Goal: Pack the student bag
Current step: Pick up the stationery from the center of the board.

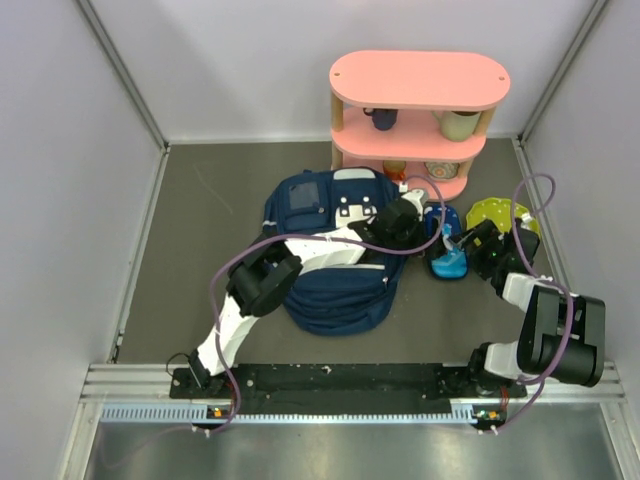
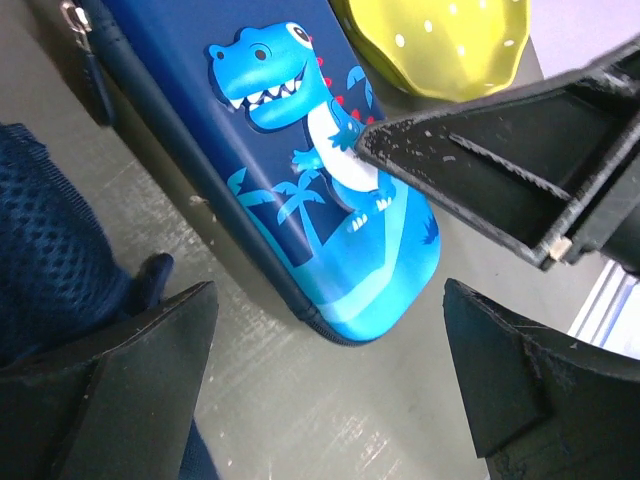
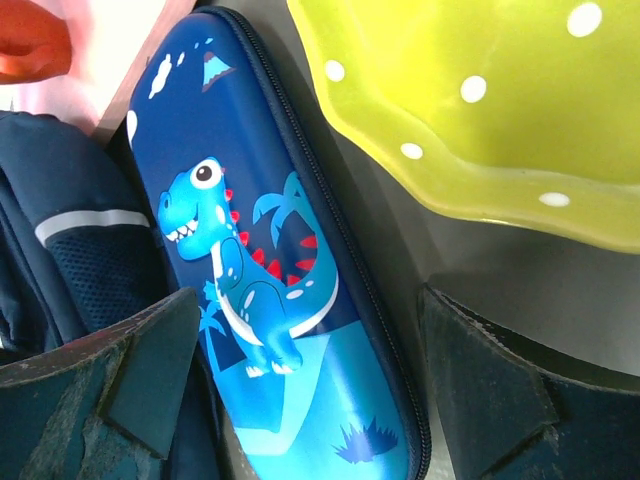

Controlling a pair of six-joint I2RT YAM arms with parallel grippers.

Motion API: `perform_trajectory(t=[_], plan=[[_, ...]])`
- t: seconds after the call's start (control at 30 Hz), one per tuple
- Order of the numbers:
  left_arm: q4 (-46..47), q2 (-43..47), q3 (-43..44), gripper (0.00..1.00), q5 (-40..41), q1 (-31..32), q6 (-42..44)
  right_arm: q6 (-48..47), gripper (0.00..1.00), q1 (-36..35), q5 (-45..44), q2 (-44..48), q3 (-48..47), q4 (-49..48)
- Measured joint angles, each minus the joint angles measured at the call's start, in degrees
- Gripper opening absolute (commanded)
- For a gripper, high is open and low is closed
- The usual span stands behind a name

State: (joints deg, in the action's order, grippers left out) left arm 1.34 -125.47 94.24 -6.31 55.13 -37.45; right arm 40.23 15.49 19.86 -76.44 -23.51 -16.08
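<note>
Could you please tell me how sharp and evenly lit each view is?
Top external: soft, even light, faint shadows, the student bag crisp. Left wrist: the pencil case sharp, the left fingers close and softer. Right wrist: a mild sheen on the yellow plate, the right fingers slightly blurred.

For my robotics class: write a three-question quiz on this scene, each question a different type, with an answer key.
1. True or false: the pencil case lies inside the student bag.
2. Which stands open? A) only the left gripper B) only the right gripper C) both
3. Fill in: the dish beside the pencil case is ____ with white dots.
Key: 1 false; 2 C; 3 yellow.
</note>
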Motion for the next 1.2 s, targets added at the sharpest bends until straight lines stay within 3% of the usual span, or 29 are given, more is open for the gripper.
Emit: perform_trajectory(t=[0.13, 0.33, 0.43, 0.5, 0.67, 0.8, 0.97, 1.0, 1.03, 1.1, 1.13, 1.2], plan=[[2.3, -4.0, 1.7, 0.94, -2.3, -0.4, -3.3, -0.7, 0.85, 0.3, 2.8, -1.4, 0.3, -2.5], [6.0, -8.2, 3.2, 0.77, -6.6, -0.9, -6.8, -2.1, 0.68, 0.5, 7.5, -3.4, 0.3, -4.5], [6.0, -8.5, 3.2, 0.60, -7.6, -1.5, -7.6, -2.8, 0.66, 0.6, 8.9, -3.5, 1.2, -4.9], [6.0, -8.7, 3.2, 0.44, -8.0, -1.9, -7.9, -2.9, 0.66, 1.1, 9.9, -3.5, 1.7, -5.4], [6.8, -9.2, 3.2, 0.28, -9.8, -3.0, -8.9, -2.8, 0.68, 1.6, 11.3, -3.2, 2.5, -6.5], [7.7, -9.2, 3.2, 0.54, -10.9, -3.3, -8.9, -3.2, 0.68, 1.7, 11.8, -3.2, 2.5, -6.4], [7.8, -9.2, 3.3, 0.62, -12.6, -3.4, -8.7, -3.1, 0.61, 1.9, 13.6, -4.3, 2.5, -7.4], [7.8, -9.2, 3.3, 0.59, -12.8, -3.4, -8.7, -3.1, 0.60, 2.0, 13.9, -4.7, 2.5, -8.0], [7.9, -9.2, 3.3, 0.45, -13.0, -3.4, -8.7, -3.0, 0.59, 2.1, 14.0, -5.2, 2.5, -8.5], [7.6, -9.2, 3.3, 0.35, -13.0, -3.6, -8.6, -2.6, 0.56, 2.4, 14.5, -6.1, 2.5, -9.8], [7.6, -9.4, 3.3, 0.24, -13.1, -3.8, -8.7, -2.6, 0.54, 2.6, 14.8, -6.4, 2.5, -10.3], [8.4, -10.1, 3.3, 0.12, -13.6, -4.4, -9.5, -2.2, 0.53, 2.7, 15.1, -7.3, 2.5, -11.3]])
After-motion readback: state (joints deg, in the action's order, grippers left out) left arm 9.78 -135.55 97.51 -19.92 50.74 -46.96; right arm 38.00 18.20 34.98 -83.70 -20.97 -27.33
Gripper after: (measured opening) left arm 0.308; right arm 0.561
